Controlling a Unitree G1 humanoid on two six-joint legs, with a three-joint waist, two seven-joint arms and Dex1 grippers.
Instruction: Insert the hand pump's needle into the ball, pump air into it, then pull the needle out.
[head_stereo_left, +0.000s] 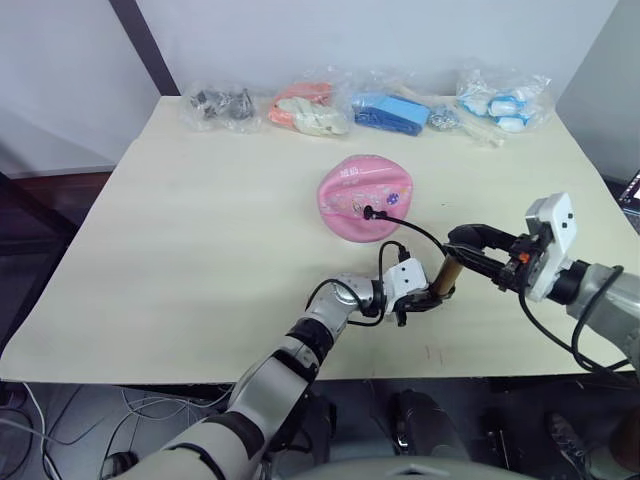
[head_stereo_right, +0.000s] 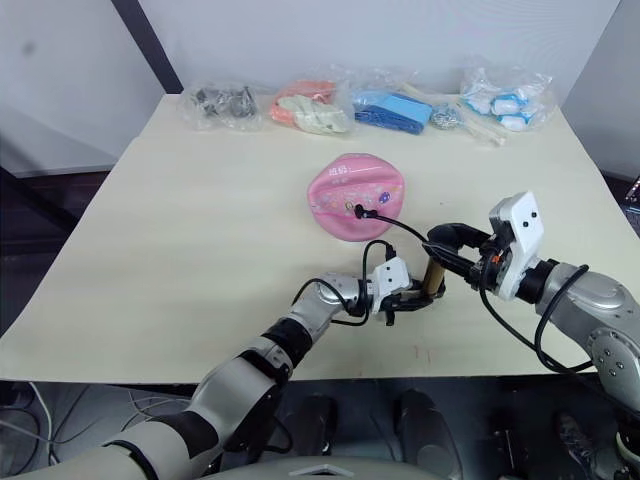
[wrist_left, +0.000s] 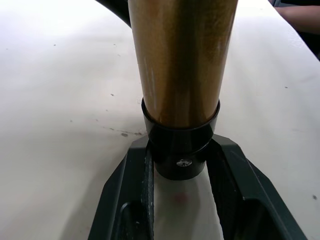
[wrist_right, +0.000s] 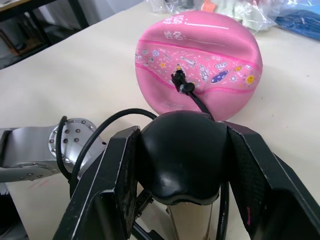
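The pink ball (head_stereo_left: 366, 197) lies sagging and dented in the middle of the table. The needle's black fitting (wrist_right: 180, 82) sits in the ball's near side, and the thin black hose (head_stereo_left: 415, 232) runs from it back to the hand pump (head_stereo_left: 446, 275). The pump's brass cylinder (wrist_left: 180, 60) is held tilted in the air near the table's front edge. My left gripper (wrist_left: 181, 170) is shut on its black lower end cap. My right gripper (wrist_right: 185, 165) is shut on the black handle (wrist_right: 182, 155) at the pump's top.
Several clear bags lie along the table's far edge: dark parts (head_stereo_left: 220, 105), orange-white items (head_stereo_left: 310, 110), blue items (head_stereo_left: 392, 110) and blue-white items (head_stereo_left: 500, 100). The table's front edge (head_stereo_left: 200, 372) runs just below my left arm.
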